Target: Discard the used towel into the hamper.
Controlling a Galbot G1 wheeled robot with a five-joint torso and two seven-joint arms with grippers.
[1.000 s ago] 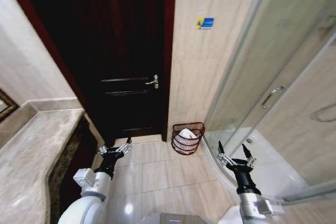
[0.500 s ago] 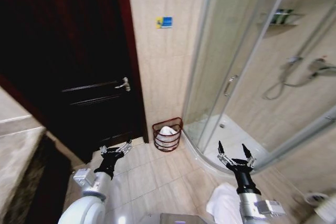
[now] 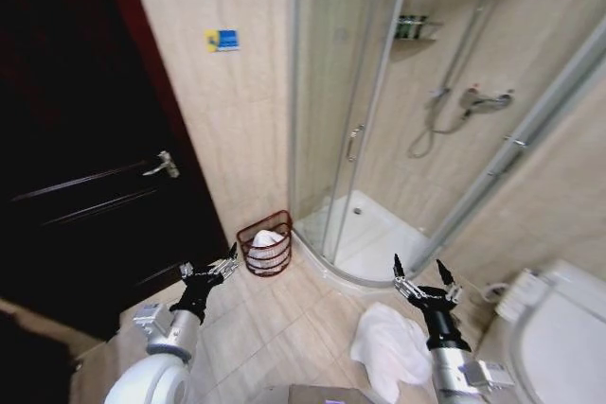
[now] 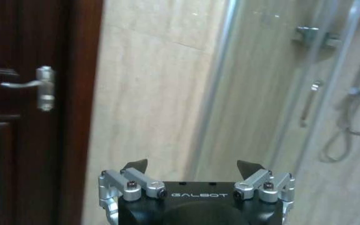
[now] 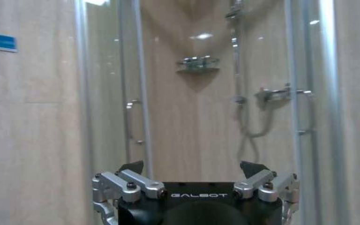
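A dark door [image 3: 66,186] is seen at the left. The left gripper [image 3: 210,270] is held up in the air, wide open and empty. The hamper [image 3: 266,244] is set on the floor by the wall, just beside the shower [image 3: 379,139]. A white towel [image 3: 390,347] is spread on the floor, near the right gripper [image 3: 417,281], which is also wide open and empty.
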